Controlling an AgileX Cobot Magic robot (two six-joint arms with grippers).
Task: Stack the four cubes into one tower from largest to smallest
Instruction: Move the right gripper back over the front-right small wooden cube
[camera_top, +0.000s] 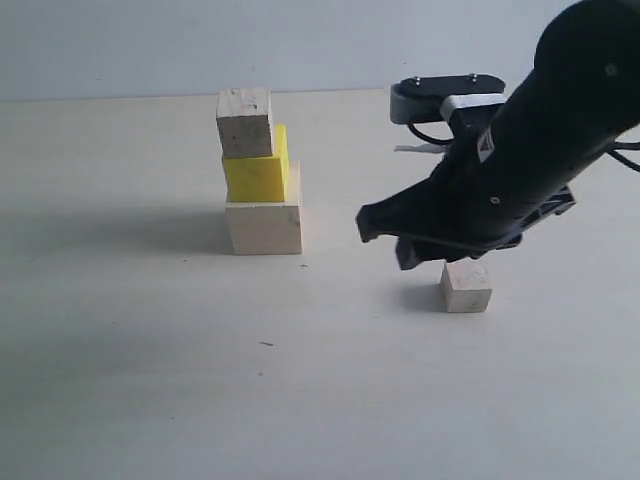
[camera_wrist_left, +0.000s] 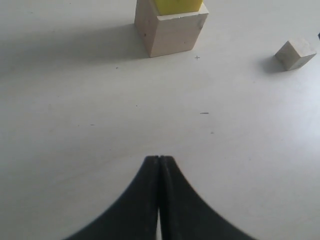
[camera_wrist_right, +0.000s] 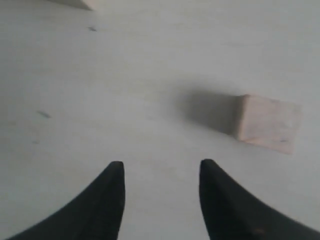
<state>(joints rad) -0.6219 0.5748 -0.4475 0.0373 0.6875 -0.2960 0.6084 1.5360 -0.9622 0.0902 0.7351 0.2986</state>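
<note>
Nearest, a wide stretch of counter (camera_top: 150, 380) lies open across the exterior view. The left pincer (camera_wrist_left: 159, 165) hangs above it pressed tight together, holding nothing, well apart from every cube. At about 4 o'clock from the view's centre one small cube (camera_top: 467, 286) sits alone, all its edges free. The right pincer (camera_wrist_right: 160, 170) hovers just above it, spread wide and empty, tips pointing to 9 o'clock; the cube is not between them. Farther off, at 11 o'clock, the tower stands: the large cube (camera_top: 264, 227), the yellow cube (camera_top: 255, 178), and a second small cube (camera_top: 245, 122) set toward the 9 o'clock edge.
</note>
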